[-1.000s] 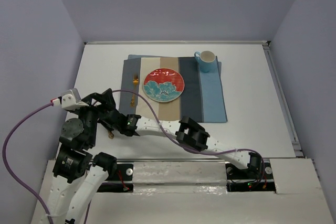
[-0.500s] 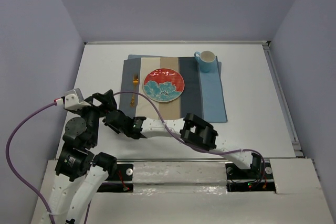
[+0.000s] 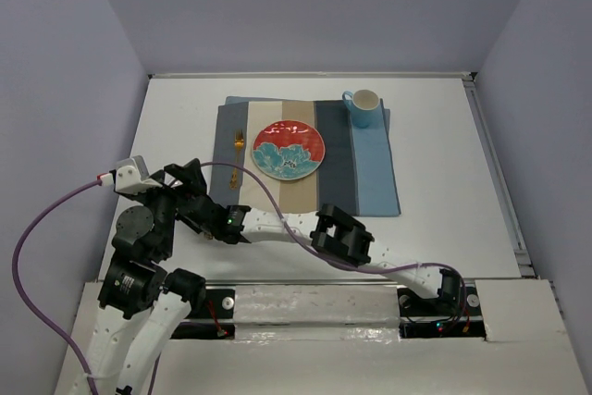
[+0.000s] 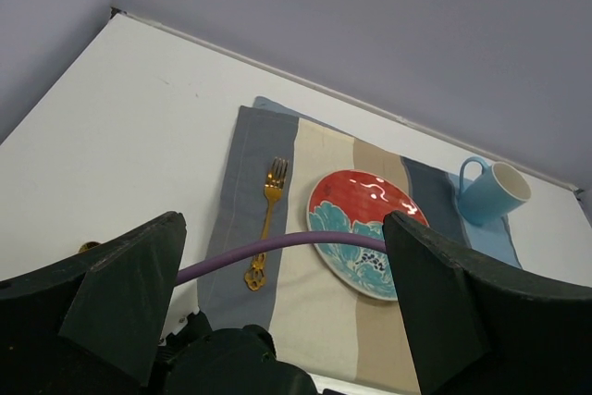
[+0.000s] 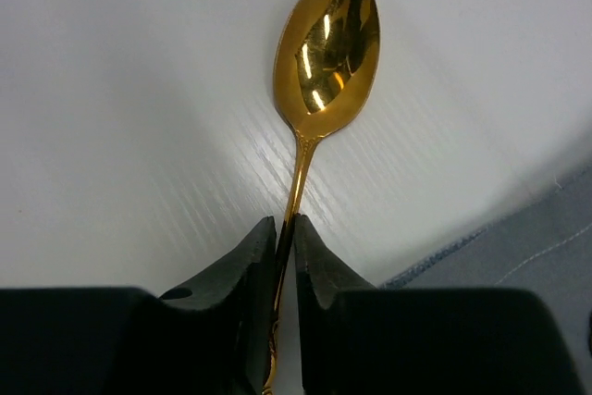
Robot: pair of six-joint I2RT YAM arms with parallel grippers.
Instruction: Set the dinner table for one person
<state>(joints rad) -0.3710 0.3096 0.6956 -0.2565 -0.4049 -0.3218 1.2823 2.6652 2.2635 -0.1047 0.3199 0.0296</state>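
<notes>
The dinner table, a large matte-white rectangular tabletop [image 3: 444, 201] walled in lavender, carries a striped blue, beige and grey cloth placemat [image 3: 370, 168]. On the mat are a red-and-teal patterned plate [image 3: 289, 149], a gold fork [image 3: 238, 141] to its left and a blue mug [image 3: 363, 108]. The right gripper [image 5: 285, 245] pinches the handle of a gold metal spoon [image 5: 326, 43] lying on bare white beside the mat's edge — the pads seem to touch it. The grip should be firm and the lift level before the spoon goes to the plate's right. The left gripper [image 4: 282, 228] gapes wide, empty. Since a second earlier the right wrist has shifted only slightly — the setting lies unmoved.
</notes>
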